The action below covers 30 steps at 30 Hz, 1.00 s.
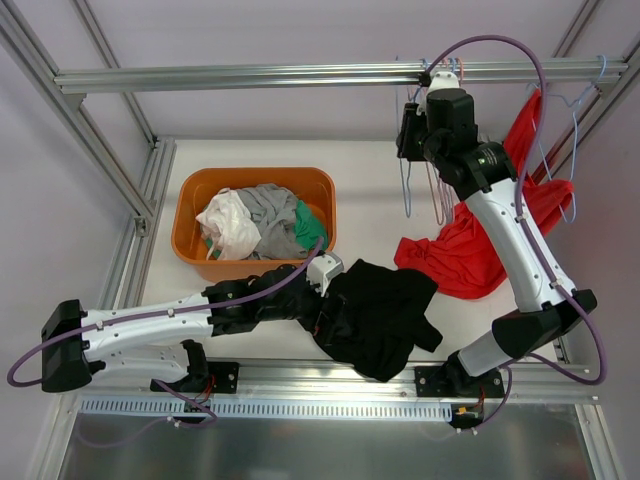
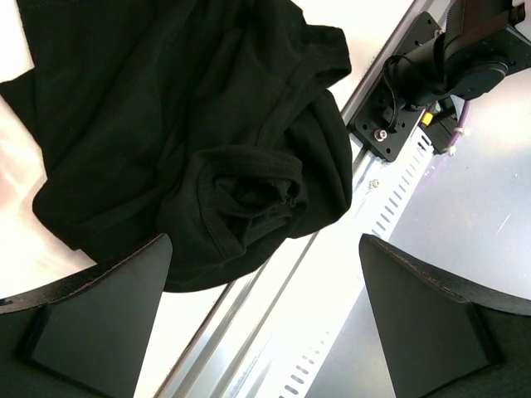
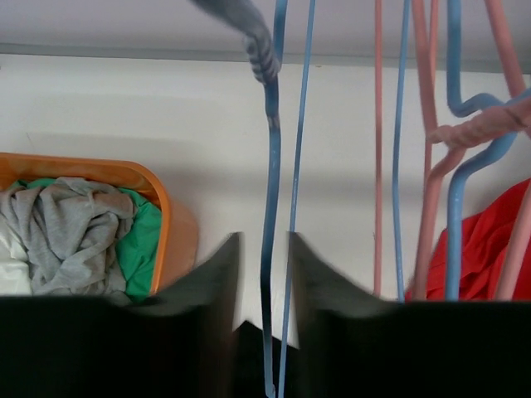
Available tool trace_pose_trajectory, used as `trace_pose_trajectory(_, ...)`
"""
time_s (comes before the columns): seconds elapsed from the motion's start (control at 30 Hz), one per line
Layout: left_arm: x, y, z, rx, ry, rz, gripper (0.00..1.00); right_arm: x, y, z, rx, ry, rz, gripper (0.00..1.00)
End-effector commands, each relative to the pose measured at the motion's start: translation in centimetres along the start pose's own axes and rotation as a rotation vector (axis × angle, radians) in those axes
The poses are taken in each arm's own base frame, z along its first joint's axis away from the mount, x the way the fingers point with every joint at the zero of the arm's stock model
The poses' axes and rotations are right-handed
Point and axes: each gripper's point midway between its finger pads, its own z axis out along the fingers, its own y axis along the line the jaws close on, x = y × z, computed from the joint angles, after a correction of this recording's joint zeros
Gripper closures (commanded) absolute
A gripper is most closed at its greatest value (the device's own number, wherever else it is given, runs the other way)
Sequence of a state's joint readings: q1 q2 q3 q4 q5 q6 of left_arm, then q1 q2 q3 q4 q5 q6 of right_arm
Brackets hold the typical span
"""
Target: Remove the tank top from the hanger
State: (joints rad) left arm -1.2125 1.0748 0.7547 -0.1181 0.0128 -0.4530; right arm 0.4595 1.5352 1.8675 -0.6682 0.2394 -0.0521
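Note:
A black tank top point(image 1: 380, 315) lies crumpled on the table near the front edge, off any hanger. It fills the upper left of the left wrist view point(image 2: 191, 124). My left gripper point(image 1: 325, 300) is open and empty at its left edge, hovering well above it point(image 2: 265, 323). My right gripper point(image 1: 404, 150) is up by the rail. Its jaws stand narrowly apart around the two wires of an empty blue hanger point(image 3: 272, 207) that hangs from the rail point(image 1: 405, 190). They do not clamp it point(image 3: 264, 249).
An orange basket point(image 1: 255, 178) of clothes stands at the back left, and its rim shows in the right wrist view point(image 3: 158, 207). A red garment point(image 1: 470, 250) hangs at the right among pink and blue hangers point(image 3: 431, 166). A metal rail point(image 1: 250, 76) crosses the back.

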Motion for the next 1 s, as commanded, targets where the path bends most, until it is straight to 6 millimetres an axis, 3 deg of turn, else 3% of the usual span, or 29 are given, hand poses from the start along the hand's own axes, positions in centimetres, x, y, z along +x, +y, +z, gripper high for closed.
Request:
trace_pose_trajectory(0.0,-1.2,-0.8,-0.3,0.012,-0.031,0.023,0.01,-1.5,0.2,-2.7,-0.046,-0.05,0.023,0.55)
trace_pose_trajectory(0.03,-1.2,-0.8,-0.2,0.012,-0.031,0.023,0.01,-1.9,0.2,-3.5,-0.059,-0.065,0.025,0.49)
trace_pose_trajectory(0.13,-1.2,-0.8,0.0,0.011,-0.025,0.025,0.01,-2.7,0.4,-5.6,-0.091,-0.097,0.026,0.46)
trace_pose_trajectory(0.17,-1.2,-0.9,0.1,0.011,-0.025,0.027,0.01,-2.8,0.3,-6.1,-0.095,-0.101,0.024,0.38)
trace_pose_trajectory(0.37,-1.2,-1.1,1.1,0.003,0.001,0.037,0.01,-3.6,0.0,-10.6,-0.142,-0.152,0.01,0.33)
trace_pose_trajectory(0.43,-1.3,-1.2,1.7,-0.005,0.008,0.044,0.01,-2.9,-0.1,-11.6,-0.161,-0.14,-0.004,0.16)
trace_pose_trajectory(0.47,-1.4,-1.1,1.9,-0.01,0.011,0.049,0.01,-2.8,-0.5,-13.0,-0.162,-0.15,-0.015,0.01)
trace_pose_trajectory(0.53,-1.3,-0.9,2.7,-0.027,0.028,0.059,0.01,-1.8,-1.3,-13.9,-0.145,-0.148,-0.028,0.01)
trace_pose_trajectory(0.57,-1.4,-1.0,3.1,-0.028,0.033,0.062,0.01,-1.8,-2.0,-15.8,-0.141,-0.18,-0.04,0.0)
trace_pose_trajectory(0.63,-1.0,-1.1,4.3,-0.037,0.066,0.071,0.01,-1.1,-2.9,-17.4,-0.124,-0.203,-0.044,0.01)
trace_pose_trajectory(0.67,-0.8,-1.2,4.7,-0.034,0.08,0.075,0.01,0.1,-3.4,-17.6,-0.117,-0.19,-0.049,0.01)
trace_pose_trajectory(0.7,-0.4,-1.3,5.7,-0.038,0.105,0.08,0.01,0.2,-4.1,-19.9,-0.122,-0.239,-0.045,0.0)
trace_pose_trajectory(0.77,0.4,-1.8,6.8,-0.029,0.143,0.112,0.01,1.8,-4.8,-21.1,-0.117,-0.243,-0.045,0.01)
trace_pose_trajectory(0.8,1.0,-1.9,8.0,-0.035,0.172,0.128,0.01,2.0,-5.2,-23.3,-0.135,-0.293,-0.039,0.01)
trace_pose_trajectory(0.83,1.9,-2.2,8.6,-0.035,0.207,0.157,0.01,2.6,-5.1,-24.1,-0.162,-0.303,-0.043,0.0)
trace_pose_trajectory(0.87,1.4,-2.6,9.2,-0.045,0.204,0.177,0.01,3.4,-5.0,-24.3,-0.182,-0.301,-0.048,0.01)
trace_pose_trajectory(0.9,3.0,-1.8,10.6,-0.082,0.258,0.195,0.01,3.8,-4.7,-26.0,-0.231,-0.337,-0.051,0.0)
trace_pose_trajectory(0.97,4.4,-1.0,11.7,-0.141,0.315,0.236,0.01,4.6,-4.2,-27.0,-0.282,-0.343,-0.065,0.0)
